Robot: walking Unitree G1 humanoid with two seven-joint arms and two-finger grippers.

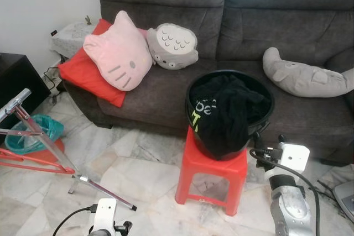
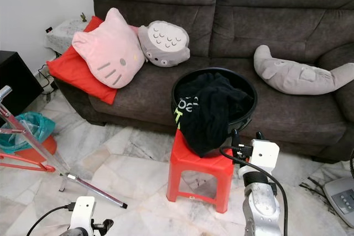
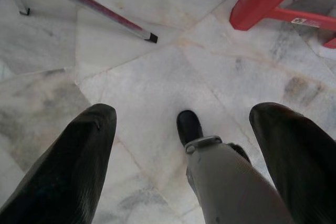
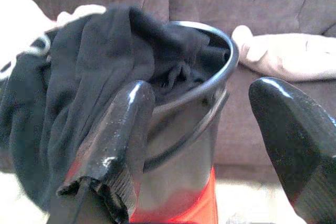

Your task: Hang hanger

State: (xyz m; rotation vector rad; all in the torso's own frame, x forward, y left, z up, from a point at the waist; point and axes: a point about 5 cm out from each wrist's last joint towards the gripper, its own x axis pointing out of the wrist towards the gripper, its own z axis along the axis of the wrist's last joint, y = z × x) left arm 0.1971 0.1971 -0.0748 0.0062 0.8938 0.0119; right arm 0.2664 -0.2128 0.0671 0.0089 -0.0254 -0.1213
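A black bucket [image 1: 260, 89] heaped with black clothes [image 1: 224, 111] stands on a red plastic stool [image 1: 213, 172] in front of the sofa. My right gripper [image 4: 202, 90] is open and empty, held just to the right of the bucket at rim height, with its fingers [image 4: 121, 129] close to the bucket wall [image 4: 184, 156]. My left gripper [image 3: 184, 109] hangs low at the lower left, open and empty, pointing down at the marble floor. A metal rack [image 1: 47, 145] with red bars [image 1: 27, 164] stands at the left.
Behind the stool runs a dark grey sofa [image 1: 276, 20] with a pink cat cushion [image 1: 119, 51], a grey owl cushion [image 1: 172, 45], a red pillow [image 1: 83, 73] and a grey plush [image 1: 307, 75]. A rack leg [image 3: 94, 6] crosses the floor near my left gripper. A teal bag [image 1: 33, 131] lies at the left.
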